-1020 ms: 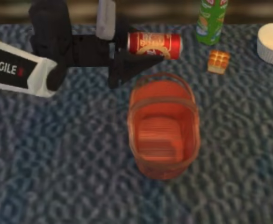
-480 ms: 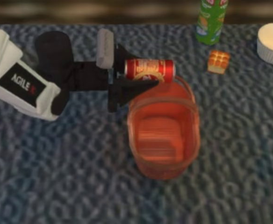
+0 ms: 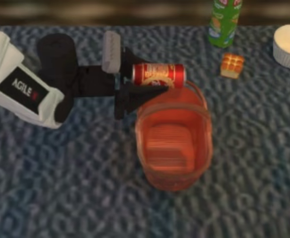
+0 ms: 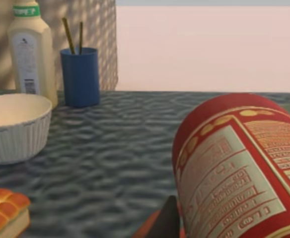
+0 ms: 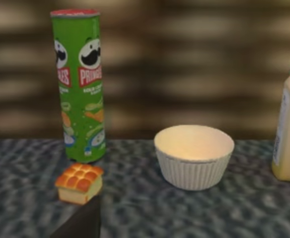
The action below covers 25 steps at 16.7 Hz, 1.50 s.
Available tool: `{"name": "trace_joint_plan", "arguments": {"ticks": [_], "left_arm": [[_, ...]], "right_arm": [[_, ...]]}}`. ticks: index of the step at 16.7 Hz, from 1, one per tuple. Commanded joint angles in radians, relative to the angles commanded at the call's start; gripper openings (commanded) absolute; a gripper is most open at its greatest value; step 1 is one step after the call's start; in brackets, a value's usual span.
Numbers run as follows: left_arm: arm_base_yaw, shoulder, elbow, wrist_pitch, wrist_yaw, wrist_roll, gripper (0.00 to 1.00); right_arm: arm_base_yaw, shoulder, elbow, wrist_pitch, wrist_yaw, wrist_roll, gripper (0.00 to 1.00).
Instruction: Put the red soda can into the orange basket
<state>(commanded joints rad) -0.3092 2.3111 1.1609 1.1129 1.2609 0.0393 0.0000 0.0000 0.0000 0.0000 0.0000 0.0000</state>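
Note:
The red soda can (image 3: 160, 74) lies on its side in the air, held at its left end by my left gripper (image 3: 137, 75), which is shut on it. It hangs over the far rim and handle of the orange basket (image 3: 205, 144), which stands mid-table with nothing inside. In the left wrist view the red soda can (image 4: 234, 168) fills the near right, with one dark fingertip (image 4: 167, 220) against it and a sliver of the orange basket (image 4: 146, 229) below. My right gripper (image 5: 145, 234) is parked out of the top view, open, with one dark finger showing.
A green Pringles tube (image 3: 223, 22) stands at the far edge, with a small bread bun (image 3: 232, 65) in front of it. A white ribbed bowl (image 3: 289, 45) sits far right. Behind the bowl stand a cream bottle (image 4: 32, 49) and a blue cup (image 4: 80, 77).
Over the last second my left gripper carried the can nearer and slightly left, to just above the basket's far rim. In the last half second it has barely moved.

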Motion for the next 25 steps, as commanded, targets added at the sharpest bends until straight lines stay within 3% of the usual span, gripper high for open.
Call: {"name": "trace_joint_plan", "arguments": {"ticks": [6,7,18,21,25], "left_arm": [[0.000,0.000,0.000,0.000,0.000,0.000,0.98],[0.000,0.000,0.000,0.000,0.000,0.000,1.00],[0.003,-0.029,-0.011,-0.015,-0.019,-0.007,1.00],[0.027,-0.145,-0.060,-0.076,-0.095,-0.031,1.00],[0.083,-0.417,-0.182,-0.217,-0.265,-0.076,1.00]], "right_arm": [[0.000,0.000,0.000,0.000,0.000,0.000,1.00],[0.000,0.000,0.000,0.000,0.000,0.000,1.00],[0.013,0.029,0.027,-0.027,-0.001,-0.017,1.00],[0.059,0.147,0.142,-0.129,-0.003,-0.083,1.00],[0.152,0.439,0.422,-0.341,-0.002,-0.221,1.00]]}}
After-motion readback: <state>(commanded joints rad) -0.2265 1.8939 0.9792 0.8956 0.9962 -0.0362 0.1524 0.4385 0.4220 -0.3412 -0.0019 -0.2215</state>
